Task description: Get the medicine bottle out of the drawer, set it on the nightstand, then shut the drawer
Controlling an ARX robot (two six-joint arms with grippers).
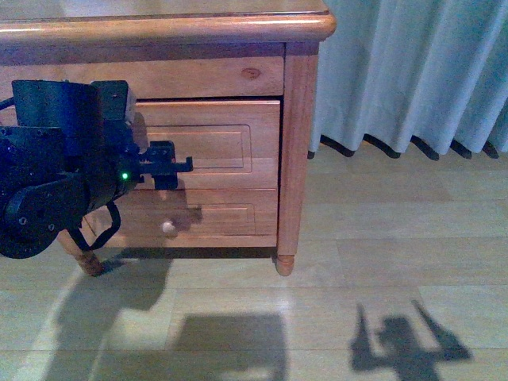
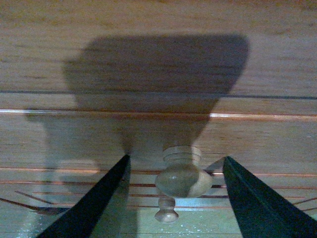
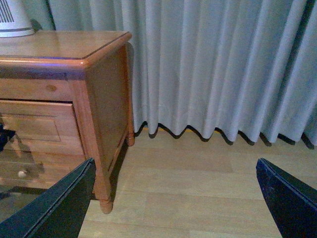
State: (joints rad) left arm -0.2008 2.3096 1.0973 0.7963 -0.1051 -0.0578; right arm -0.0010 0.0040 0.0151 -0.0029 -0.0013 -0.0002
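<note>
A pale grey curtain (image 1: 413,71) hangs in folds down to a light wood floor (image 1: 397,238) just beside the reddish-brown nightstand (image 1: 302,143). In the front view the bulky black left arm (image 1: 55,175) covers much of the cabinet's front, and its shadow falls across the boards below. A white ribbed device (image 3: 12,20) stands on the top, at the edge of the right wrist view.

The drawer (image 1: 238,147), the taller one with a recessed panel front, sits closed in the upper part of the nightstand, its face flush with the frame. Beneath it is the shorter drawer (image 1: 230,214) with its small knob (image 1: 167,227).

The left gripper (image 1: 178,165) is up against the taller drawer. Seen from the left wrist, its dark fingers (image 2: 94,203) are spread wide on either side of the round wooden knob (image 2: 183,176), clear of it on both sides. The right gripper (image 3: 174,163) is also spread wide and grips nothing, facing the nightstand's corner, the curtain and the floor.
</note>
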